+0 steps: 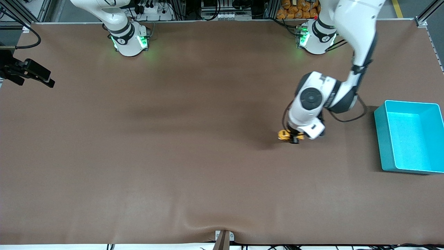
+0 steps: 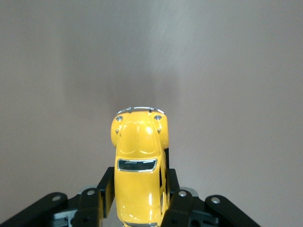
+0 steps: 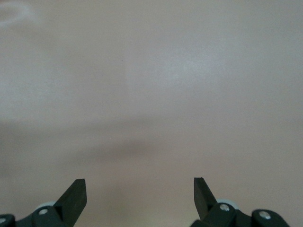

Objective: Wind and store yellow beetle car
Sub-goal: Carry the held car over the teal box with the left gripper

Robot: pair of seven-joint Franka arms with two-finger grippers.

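The yellow beetle car (image 1: 285, 135) is a tiny glossy toy with dark windows. My left gripper (image 1: 294, 138) is shut on it, low over the brown table, a short way from the turquoise bin (image 1: 383, 146) toward the right arm's end. In the left wrist view the car (image 2: 139, 156) sits lengthwise between the black fingers (image 2: 177, 201), which press on its sides near the rear; its nose sticks out past my left gripper (image 2: 139, 191). My right gripper (image 3: 139, 189) is open and empty over bare table, and waits.
The turquoise bin stands open and empty at the left arm's end of the table. A small metal bracket stands at the table edge nearest the front camera. A black device (image 1: 26, 71) hangs over the right arm's end.
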